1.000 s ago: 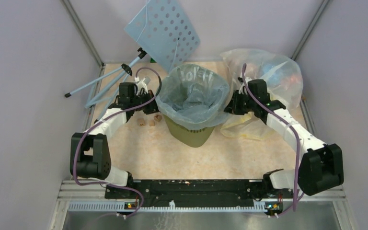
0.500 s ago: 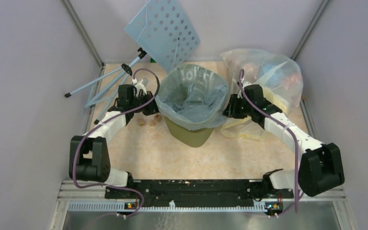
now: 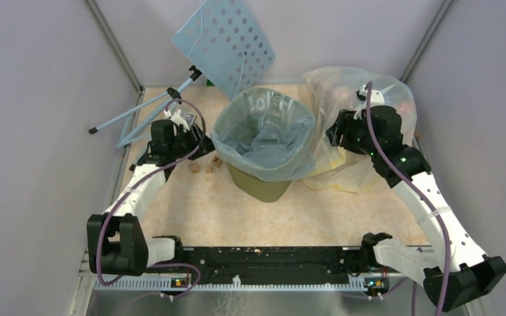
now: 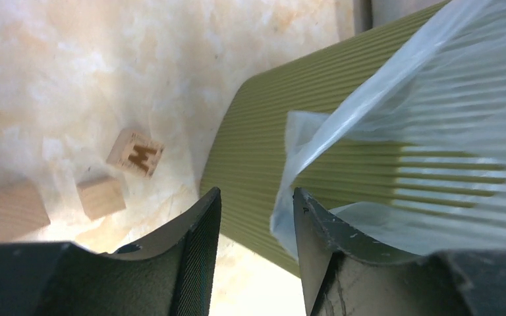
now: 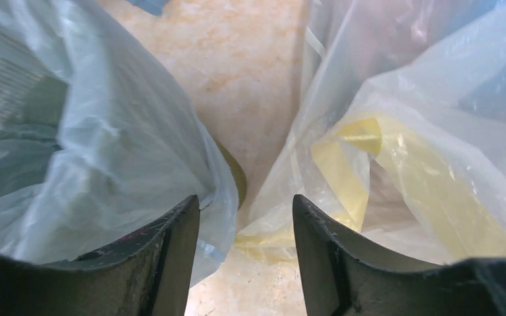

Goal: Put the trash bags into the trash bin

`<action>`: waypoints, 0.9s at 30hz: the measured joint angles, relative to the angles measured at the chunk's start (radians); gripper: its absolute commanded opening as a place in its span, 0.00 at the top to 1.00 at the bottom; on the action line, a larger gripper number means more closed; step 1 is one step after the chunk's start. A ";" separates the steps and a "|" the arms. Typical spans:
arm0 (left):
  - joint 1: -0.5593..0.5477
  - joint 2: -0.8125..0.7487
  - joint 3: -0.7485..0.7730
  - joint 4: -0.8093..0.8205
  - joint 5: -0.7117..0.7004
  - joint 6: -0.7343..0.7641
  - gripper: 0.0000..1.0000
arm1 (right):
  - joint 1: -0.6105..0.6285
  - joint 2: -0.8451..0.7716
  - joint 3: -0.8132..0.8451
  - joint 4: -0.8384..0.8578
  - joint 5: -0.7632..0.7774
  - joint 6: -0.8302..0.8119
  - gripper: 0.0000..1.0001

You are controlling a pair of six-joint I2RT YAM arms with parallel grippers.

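Observation:
The olive-green trash bin (image 3: 265, 186) stands mid-table, lined with the pale blue-grey trash bag (image 3: 263, 131), whose rim is folded over the bin's edge. My left gripper (image 3: 203, 146) is open just left of the bin. In the left wrist view its jaws (image 4: 255, 197) stand apart before the ribbed bin wall (image 4: 283, 125), and the bag's hem (image 4: 428, 99) hangs against the right finger. My right gripper (image 3: 335, 133) is open at the bin's right side. In the right wrist view, its jaws (image 5: 245, 201) hold nothing, and the trash bag (image 5: 92, 131) lies to their left.
A clear-yellowish bag (image 3: 369, 105) with colourful contents sits right of the bin, close to my right gripper (image 5: 402, 151). Three small wooden blocks (image 3: 205, 166) lie left of the bin (image 4: 135, 153). A light-blue perforated panel (image 3: 227, 43) on tripod legs (image 3: 145, 115) stands at the back left.
Both grippers have gone from shut to open and let go of the bag's rim. The left gripper drew back leftward; the right arm swung up and to the right.

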 measured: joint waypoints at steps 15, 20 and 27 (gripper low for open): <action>0.132 -0.206 -0.257 0.163 0.084 -0.158 0.61 | 0.243 0.174 0.472 -0.195 -0.103 -0.199 1.00; 0.133 -0.189 -0.257 0.208 0.130 -0.181 0.61 | 0.361 0.357 0.623 -0.262 -0.103 -0.264 1.00; 0.132 -0.122 -0.249 0.306 0.162 -0.255 0.61 | 0.440 0.623 0.761 -0.360 -0.103 -0.346 1.00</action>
